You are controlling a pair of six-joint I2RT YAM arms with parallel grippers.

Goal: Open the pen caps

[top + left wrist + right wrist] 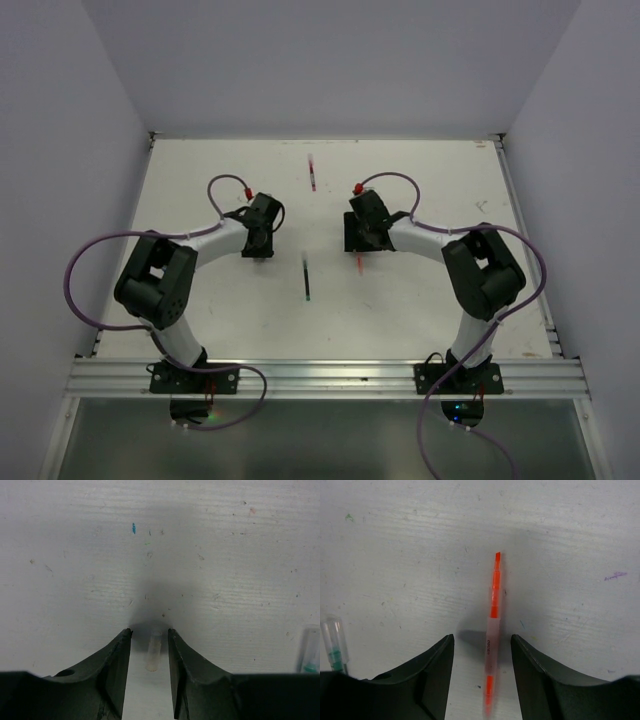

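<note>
In the left wrist view a whitish pen cap (153, 652) lies loose on the white table between my left gripper's (149, 630) open fingers, touching neither. In the right wrist view an orange pen (491, 645) with a frosted middle and a bare chisel tip lies between my right gripper's (481, 636) open fingers, clear of both; it looks slightly blurred. In the top view the left gripper (260, 247) and right gripper (361, 245) point down at mid-table, and the orange pen (359, 264) shows just in front of the right one. The cap is hidden there.
A dark pen with a green end (307, 279) lies between the two arms; its clear green end shows in the left wrist view (310, 652) and the right wrist view (335, 647). A red pen (312, 172) lies at the back. Walls enclose the table (200, 300).
</note>
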